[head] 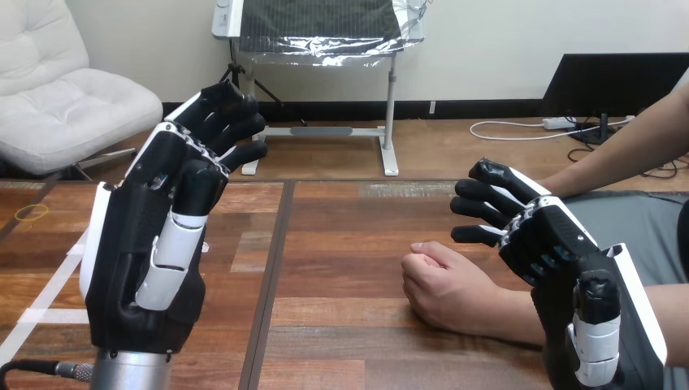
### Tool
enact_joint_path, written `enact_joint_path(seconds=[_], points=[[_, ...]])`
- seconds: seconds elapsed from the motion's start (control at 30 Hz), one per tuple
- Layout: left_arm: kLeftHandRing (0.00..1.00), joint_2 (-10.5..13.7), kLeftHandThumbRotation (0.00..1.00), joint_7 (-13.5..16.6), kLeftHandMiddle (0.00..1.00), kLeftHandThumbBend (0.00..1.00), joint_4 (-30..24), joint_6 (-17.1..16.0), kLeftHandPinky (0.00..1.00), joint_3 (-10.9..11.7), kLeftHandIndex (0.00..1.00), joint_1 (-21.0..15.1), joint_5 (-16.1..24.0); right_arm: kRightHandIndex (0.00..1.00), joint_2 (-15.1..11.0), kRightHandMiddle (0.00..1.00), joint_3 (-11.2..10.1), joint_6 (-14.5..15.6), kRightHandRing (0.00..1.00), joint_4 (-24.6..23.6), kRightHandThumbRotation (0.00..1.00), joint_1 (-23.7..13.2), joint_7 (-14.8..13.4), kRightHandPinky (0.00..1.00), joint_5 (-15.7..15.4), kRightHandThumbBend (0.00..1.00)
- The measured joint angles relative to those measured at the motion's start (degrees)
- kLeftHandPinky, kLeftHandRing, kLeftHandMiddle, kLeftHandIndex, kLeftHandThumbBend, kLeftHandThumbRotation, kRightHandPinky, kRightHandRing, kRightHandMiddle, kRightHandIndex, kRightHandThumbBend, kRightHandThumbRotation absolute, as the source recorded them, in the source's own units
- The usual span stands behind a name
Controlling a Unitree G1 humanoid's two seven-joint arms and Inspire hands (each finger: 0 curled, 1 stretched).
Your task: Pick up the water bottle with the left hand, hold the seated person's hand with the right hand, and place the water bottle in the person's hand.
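Head view: person's hand (443, 280) rests as a loose fist on the table (341, 244), right of centre, forearm running off to the right; right hand (561, 244) hangs just beside it on the wrist side, fingers loosely bent, gripping nothing, no contact visible; left hand (154, 236) raised well apart at left, fingers relaxed, empty; right hand is nearer, so likely next: reach left and down onto the fist.

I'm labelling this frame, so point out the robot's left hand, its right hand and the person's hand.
left hand (134, 236): head view, black body beside the thumb.
right hand (556, 244): head view, black body behind the fingers.
person's hand (443, 284): head view, back of the closed fist.
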Motion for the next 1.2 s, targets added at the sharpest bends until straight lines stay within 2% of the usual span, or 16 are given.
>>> enact_joint_path(seconds=[0.1,0.33,0.5,0.6,0.63,0.8,0.9,0.93,1.03,1.2], points=[[0.80,0.00,0.68,-0.01,0.79,0.67,0.00,0.00,0.75,0.00,0.77,0.00,0.02,0.83,0.00,0.81,-0.03,0.00,0.79,0.00,0.98,0.00,0.07,0.70,0.02,0.88],[0.81,0.02,0.83,-0.12,0.80,0.77,0.01,-0.03,0.76,0.02,0.78,0.00,0.48,0.82,0.01,0.80,-0.04,0.06,0.79,0.00,0.99,0.00,0.13,0.70,0.00,0.88],[0.81,0.04,0.86,-0.24,0.80,0.81,0.01,-0.11,0.76,0.03,0.78,0.00,0.63,0.82,0.02,0.80,-0.04,0.20,0.79,-0.01,0.99,0.00,0.12,0.70,-0.04,0.88],[0.81,0.04,0.79,-0.23,0.80,0.82,0.01,-0.13,0.76,0.08,0.79,0.00,0.98,0.82,0.01,0.80,-0.04,0.24,0.79,-0.01,0.99,0.00,0.13,0.70,-0.04,0.88],[0.81,0.05,0.69,-0.22,0.80,0.86,0.01,-0.13,0.75,0.10,0.78,0.00,1.13,0.82,0.01,0.80,-0.04,0.25,0.79,-0.01,0.98,0.00,0.13,0.70,-0.04,0.88],[0.79,0.03,0.46,-0.07,0.79,0.92,0.01,-0.14,0.72,0.17,0.79,0.00,1.68,0.82,0.01,0.80,-0.04,0.39,0.79,-0.01,0.98,0.00,0.14,0.70,-0.01,0.89],[0.79,0.02,0.28,0.04,0.80,0.96,0.02,-0.29,0.70,0.22,0.79,0.00,2.05,0.82,0.01,0.80,-0.04,0.47,0.79,-0.01,0.98,0.00,0.14,0.70,-0.02,0.88],[0.78,0.02,0.18,0.15,0.80,0.97,0.02,-0.39,0.68,0.26,0.79,0.00,2.40,0.82,0.01,0.80,-0.04,0.50,0.79,-0.01,0.98,0.00,0.13,0.70,-0.02,0.88],[0.78,0.00,0.09,0.93,0.81,0.99,0.02,-0.80,0.66,0.37,0.79,0.00,4.38,0.82,0.02,0.80,-0.04,0.58,0.79,-0.01,0.98,0.00,0.13,0.70,-0.03,0.88],[0.78,0.00,0.03,2.62,0.82,1.00,0.03,-1.52,0.63,0.56,0.80,0.00,8.34,0.82,0.01,0.80,-0.04,0.85,0.79,-0.03,0.98,0.00,0.13,0.70,-0.04,0.88]])
